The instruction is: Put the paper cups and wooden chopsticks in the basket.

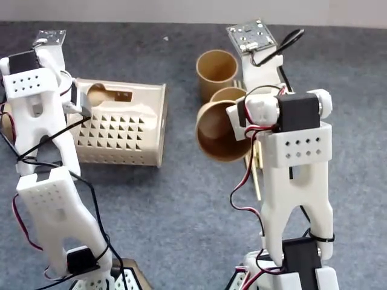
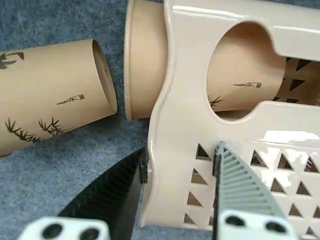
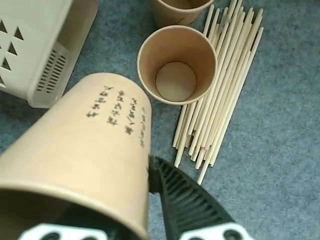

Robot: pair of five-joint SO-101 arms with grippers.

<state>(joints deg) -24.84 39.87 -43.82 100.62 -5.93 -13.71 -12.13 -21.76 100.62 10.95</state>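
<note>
The cream basket (image 1: pixel 124 124) lies on its side at the left. My left gripper (image 1: pixel 77 104) is open above the basket's left end just below the handle hole. One paper cup (image 2: pixel 50 90) lies on the carpet beside that end. A second cup (image 2: pixel 145 60) shows through the hole. My right gripper (image 1: pixel 243 127) is shut on the rim of a tilted paper cup (image 1: pixel 216 130). Two upright cups (image 3: pixel 176 65) (image 1: pixel 216 67) stand beyond it. A bundle of wooden chopsticks (image 3: pixel 220 95) lies next to them.
Grey carpet (image 1: pixel 181 205) covers the table between the two arms. The arm bases stand at the near edge. Cables hang from the right arm (image 1: pixel 296 181) over the chopsticks (image 1: pixel 256 172).
</note>
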